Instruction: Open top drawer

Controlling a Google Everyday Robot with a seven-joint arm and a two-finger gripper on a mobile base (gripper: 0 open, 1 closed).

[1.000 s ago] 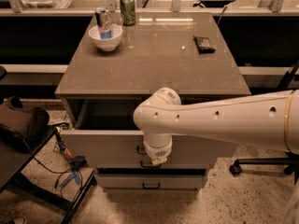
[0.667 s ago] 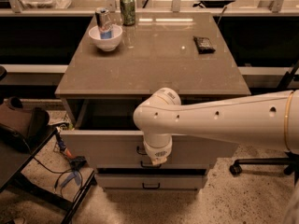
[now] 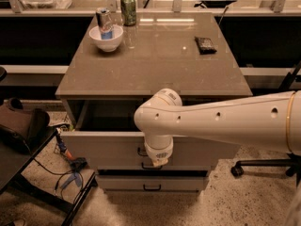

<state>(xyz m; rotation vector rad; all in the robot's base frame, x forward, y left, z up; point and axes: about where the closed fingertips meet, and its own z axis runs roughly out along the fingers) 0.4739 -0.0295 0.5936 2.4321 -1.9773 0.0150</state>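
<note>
Step in hand: the release. The wide grey-beige top drawer (image 3: 106, 149) sits under the grey-brown table (image 3: 164, 69) and stands partly out, with a dark gap showing between its front and the table's edge. The claw (image 3: 157, 162) points down from the wrist of the thick white arm (image 3: 221, 121), right against the middle of the drawer front where the thin black bar handle (image 3: 141, 151) sits. The wrist hides most of the handle, so I cannot tell whether the claw is open, closed or gripping. Judgement: task well along, and the next move calls for finishing the release. A narrower lower drawer (image 3: 122, 182) beneath is closed. On the table, all clear of the work: a white bowl (image 3: 107, 36) holding a silver can (image 3: 104, 19), a green can (image 3: 128, 9) and a small black flat packet (image 3: 205, 44). Possible obstructions to the arm: the black office-chair base (image 3: 256, 166) at right and the floor cables (image 3: 70, 166) at left.
</note>
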